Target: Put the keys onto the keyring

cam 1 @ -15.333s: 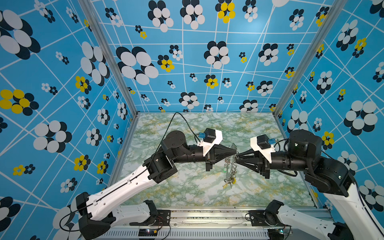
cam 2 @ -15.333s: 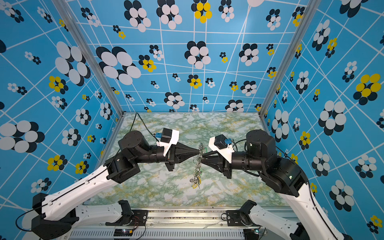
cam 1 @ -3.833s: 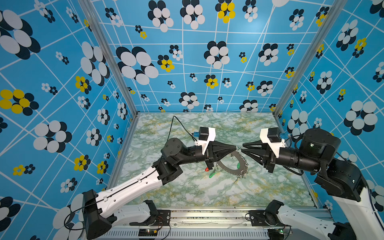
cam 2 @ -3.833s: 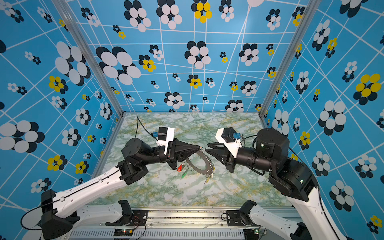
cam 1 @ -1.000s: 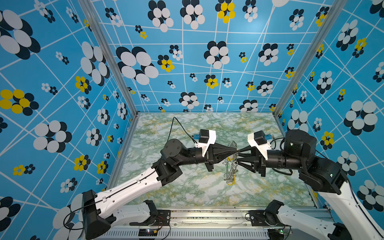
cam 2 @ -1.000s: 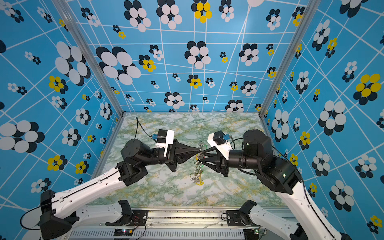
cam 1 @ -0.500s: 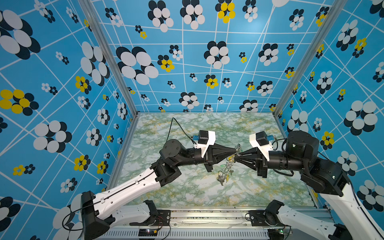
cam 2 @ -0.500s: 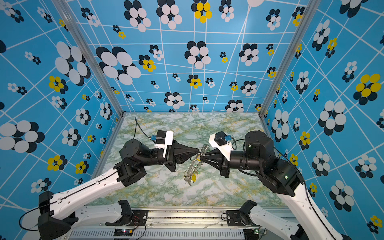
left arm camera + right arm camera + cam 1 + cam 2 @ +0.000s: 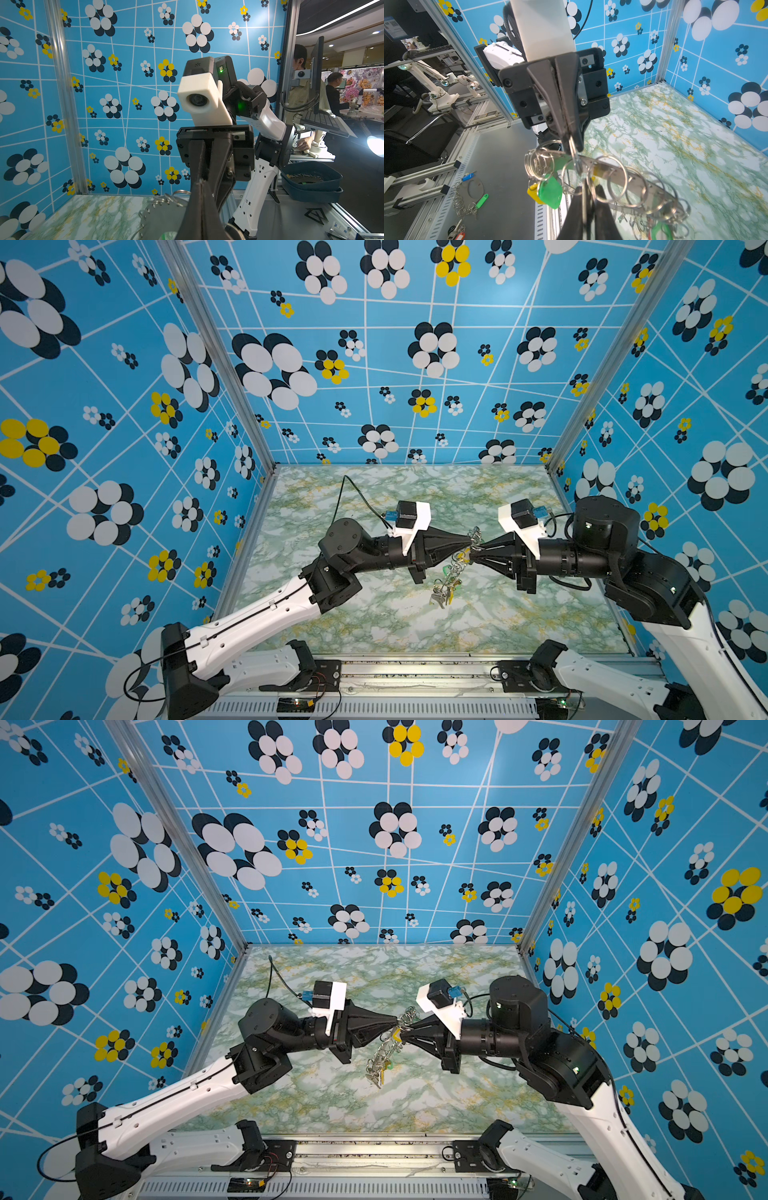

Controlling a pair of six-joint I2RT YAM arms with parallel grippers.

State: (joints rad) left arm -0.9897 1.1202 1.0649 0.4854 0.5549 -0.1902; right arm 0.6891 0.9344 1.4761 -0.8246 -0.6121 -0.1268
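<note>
The large flat grey metal keyring (image 9: 635, 180) is clamped by its rim in the shut jaws of the left gripper (image 9: 572, 145) and pinched at its looped edge in the closed jaws of the right gripper (image 9: 587, 188). It is held in mid-air at the centre of both top views.

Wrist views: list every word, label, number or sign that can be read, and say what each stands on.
No text can be quoted; nothing is legible in any view.
Blue notice with a square code: print too small.
White mark on the facing wrist camera: a logo, no letters.
Triangle sign on the grey surface: a shape only.
Keypad device: keys too small.
</note>
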